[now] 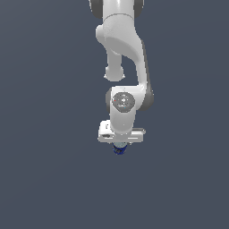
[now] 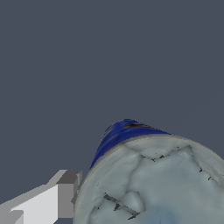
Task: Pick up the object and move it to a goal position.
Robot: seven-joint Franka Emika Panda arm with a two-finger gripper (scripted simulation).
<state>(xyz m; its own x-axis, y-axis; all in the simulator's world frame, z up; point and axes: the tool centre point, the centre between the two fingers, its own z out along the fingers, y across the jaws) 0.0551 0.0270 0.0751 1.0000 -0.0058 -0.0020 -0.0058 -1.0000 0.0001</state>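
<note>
The can (image 2: 153,183) fills much of the wrist view, very close to the camera. Its pale silvery-grey round top faces the camera, and a strip of its dark blue body shows behind it. One light grey finger (image 2: 65,194) lies against the can's side; the other finger is out of the picture. In the exterior view the can (image 1: 119,150) shows as a small blue spot directly under the white hand. My gripper (image 1: 119,146) points straight down and is shut on the can. The fingers themselves are hidden there by the hand.
A plain dark grey surface (image 1: 44,179) lies all around. The white arm (image 1: 123,49) reaches down from the top of the exterior view. No other objects and no goal marker show.
</note>
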